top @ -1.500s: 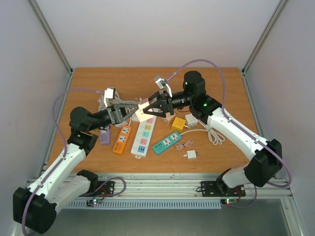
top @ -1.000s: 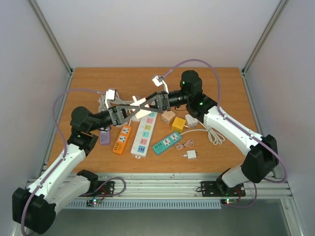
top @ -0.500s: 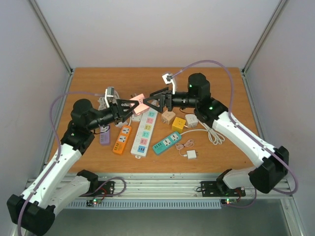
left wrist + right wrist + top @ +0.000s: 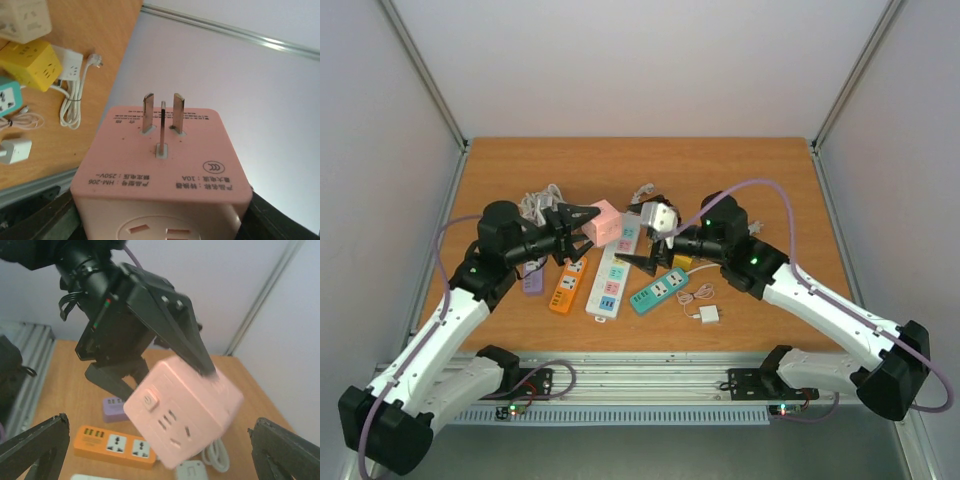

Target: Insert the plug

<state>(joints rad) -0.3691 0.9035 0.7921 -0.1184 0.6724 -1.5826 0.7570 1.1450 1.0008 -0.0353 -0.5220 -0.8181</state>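
A pink cube plug adapter [image 4: 607, 222] is held in the air by my left gripper [image 4: 590, 226], which is shut on its sides. In the left wrist view the cube [image 4: 160, 165] shows its three metal prongs [image 4: 162, 117] pointing away from the gripper [image 4: 162, 222]. My right gripper [image 4: 638, 250] is open and empty, just right of the cube and facing it. In the right wrist view the cube [image 4: 182, 412] hangs between the wide-apart fingers [image 4: 35, 450], untouched by them. A white power strip [image 4: 617, 265] lies on the table below the cube.
An orange strip [image 4: 567, 285], a purple one [image 4: 532, 280], a teal strip [image 4: 658, 290] and a white charger [image 4: 708, 314] lie on the wooden table [image 4: 760, 170]. A yellow cube [image 4: 30, 65], a beige cube [image 4: 22, 17] and a white corded plug [image 4: 70, 65] lie further right.
The two grippers met at the pink cube; now the left one alone holds it. The right gripper has come off it, pulled back toward its base and lowered. The left arm drew back slightly.
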